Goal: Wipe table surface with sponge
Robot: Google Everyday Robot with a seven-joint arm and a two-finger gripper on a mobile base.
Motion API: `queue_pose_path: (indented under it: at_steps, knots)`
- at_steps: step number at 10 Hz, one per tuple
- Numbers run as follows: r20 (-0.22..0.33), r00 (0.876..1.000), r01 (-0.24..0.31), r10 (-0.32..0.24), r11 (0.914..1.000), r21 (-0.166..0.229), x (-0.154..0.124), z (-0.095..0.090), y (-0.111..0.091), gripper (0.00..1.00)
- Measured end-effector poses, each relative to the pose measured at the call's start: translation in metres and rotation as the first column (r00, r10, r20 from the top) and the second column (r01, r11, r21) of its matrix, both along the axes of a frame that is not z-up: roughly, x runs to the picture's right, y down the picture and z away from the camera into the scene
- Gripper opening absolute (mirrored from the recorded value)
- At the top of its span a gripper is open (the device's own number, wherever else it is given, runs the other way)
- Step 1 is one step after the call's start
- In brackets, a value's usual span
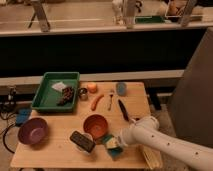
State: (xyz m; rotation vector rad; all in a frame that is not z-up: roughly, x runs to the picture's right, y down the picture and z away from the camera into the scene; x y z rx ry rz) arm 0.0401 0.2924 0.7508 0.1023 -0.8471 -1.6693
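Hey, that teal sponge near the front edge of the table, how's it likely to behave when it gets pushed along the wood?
The sponge looks like a soft block, so it will probably squash a little under the gripper at its right end. It lies flat on the table surface, so it should slide, not roll. Being small, it is likely light.
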Motion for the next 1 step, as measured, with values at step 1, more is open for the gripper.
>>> queue_pose_path:
  at_steps: [1]
  knots:
    - [-0.013,1.000,0.004,-0.004,0.9999,-0.012,0.0049,-0.0081,0.0093,0.00]
